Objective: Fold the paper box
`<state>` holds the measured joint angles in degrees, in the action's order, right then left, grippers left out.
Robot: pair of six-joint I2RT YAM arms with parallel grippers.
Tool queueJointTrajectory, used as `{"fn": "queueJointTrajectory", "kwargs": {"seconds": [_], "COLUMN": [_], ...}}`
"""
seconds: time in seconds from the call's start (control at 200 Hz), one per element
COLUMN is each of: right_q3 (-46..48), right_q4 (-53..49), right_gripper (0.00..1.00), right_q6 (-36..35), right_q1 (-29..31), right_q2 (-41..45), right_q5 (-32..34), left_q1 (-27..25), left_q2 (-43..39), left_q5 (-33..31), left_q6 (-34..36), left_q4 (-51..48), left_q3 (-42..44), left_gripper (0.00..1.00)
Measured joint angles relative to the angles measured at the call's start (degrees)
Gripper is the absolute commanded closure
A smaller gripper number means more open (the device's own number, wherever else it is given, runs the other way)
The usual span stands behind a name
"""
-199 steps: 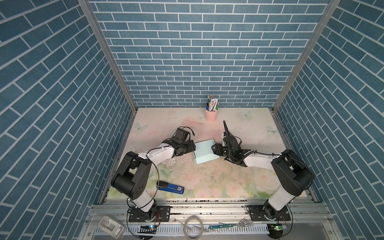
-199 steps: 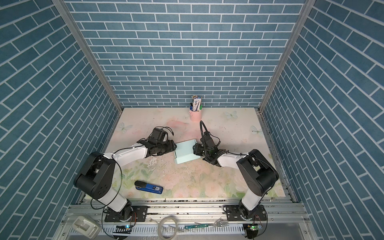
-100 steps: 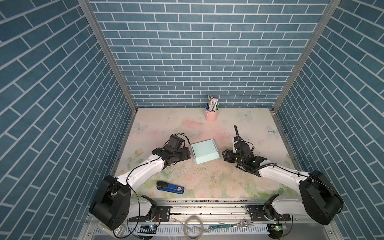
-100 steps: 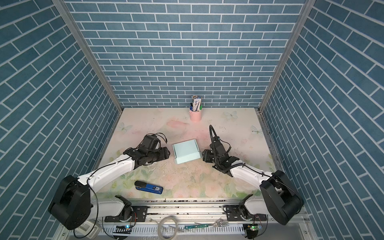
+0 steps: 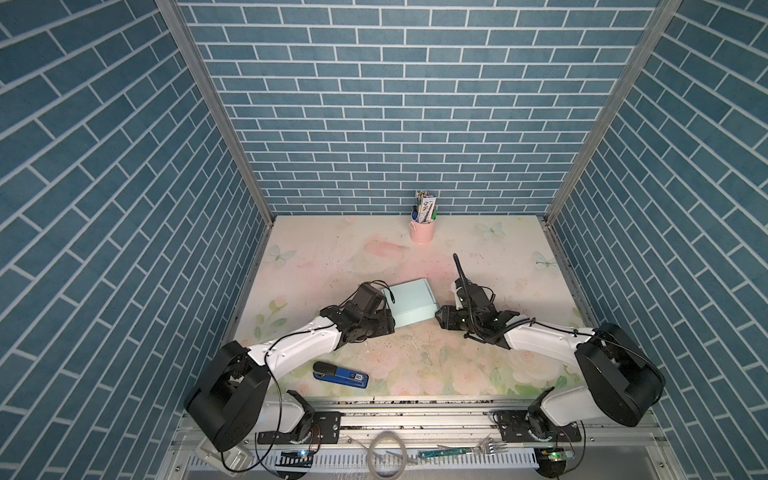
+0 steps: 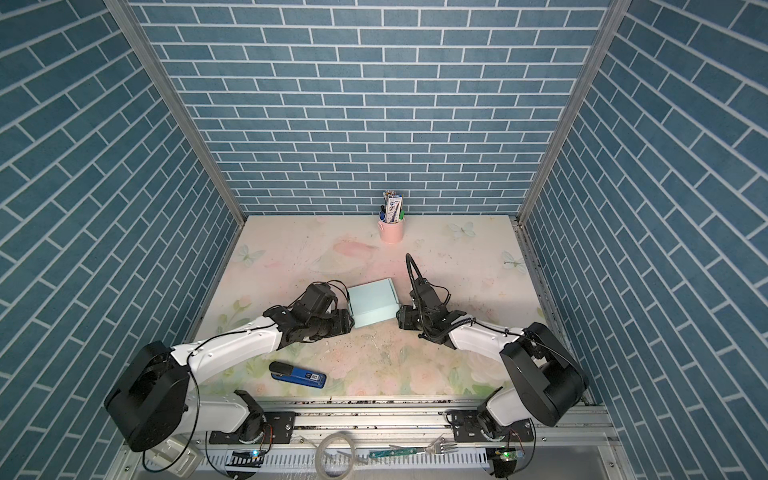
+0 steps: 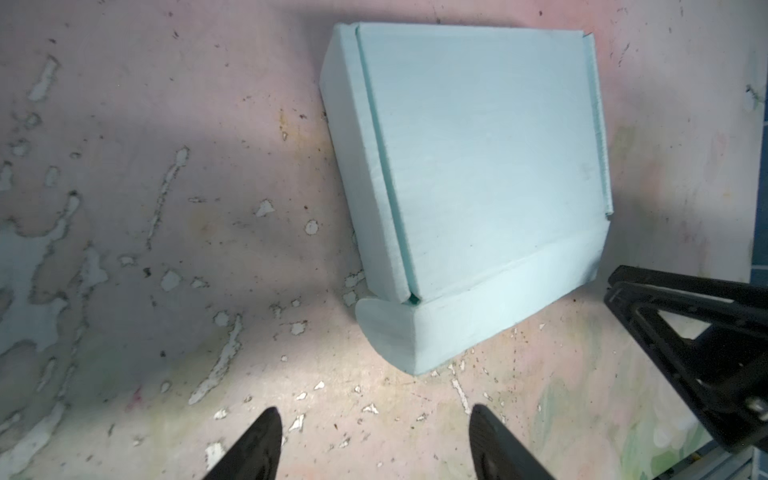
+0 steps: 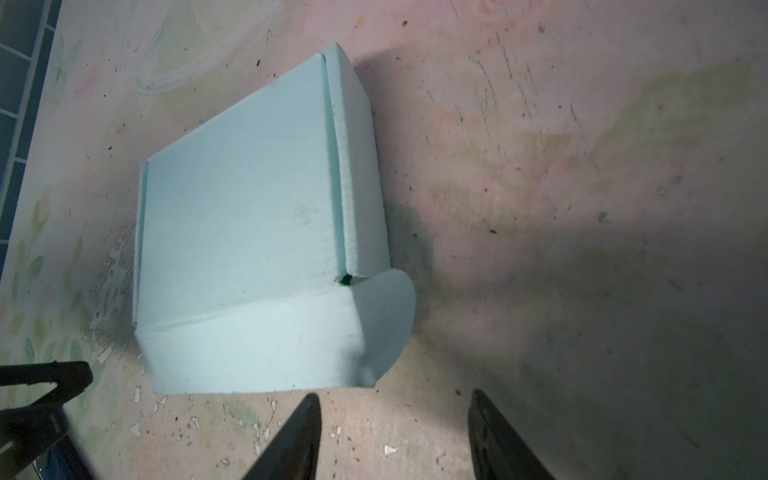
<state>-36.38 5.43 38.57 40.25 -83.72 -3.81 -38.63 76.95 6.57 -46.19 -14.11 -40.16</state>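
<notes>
You have one paper box (image 5: 409,302) lying with its lid on top near the middle of the bench (image 5: 332,249), between your two arms; each wrist view shows one rounded tab standing loose at a near corner. Your left fingers (image 7: 257,440) and right fingers (image 8: 299,436), two to each arm, stand spread with nothing between them, just beside the box. One blue stapler (image 5: 340,375) lies well apart at the front left, and one pink cup (image 5: 422,230) of pens stands by the back wall.
</notes>
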Motion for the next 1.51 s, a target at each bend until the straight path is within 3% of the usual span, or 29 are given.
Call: {"fn": "queueJointTrajectory", "kwargs": {"seconds": [0.695,1.13,1.505], "right_q3": [-3.06,-4.13,-4.13], "right_q4": [1.42,3.61,4.00], "right_gripper": [0.48,0.57,0.59], "right_q6": [-0.68,-1.07,-0.92], "right_q1": [0.26,1.55,2.99], "right_q2": [-3.13,-5.05,-4.37], "right_q5": [-1.64,-5.05,-4.66], "left_q1": [-4.98,-5.27,-5.27], "left_q2": [3.69,4.50,3.50], "left_q5": [0.94,0.96,0.52], "left_q6": [-7.08,-7.10,-5.33], "left_q4": [13.14,14.03,11.47], "left_q3": [2.38,2.38,1.36], "left_gripper": [0.30,0.30,0.30]}}
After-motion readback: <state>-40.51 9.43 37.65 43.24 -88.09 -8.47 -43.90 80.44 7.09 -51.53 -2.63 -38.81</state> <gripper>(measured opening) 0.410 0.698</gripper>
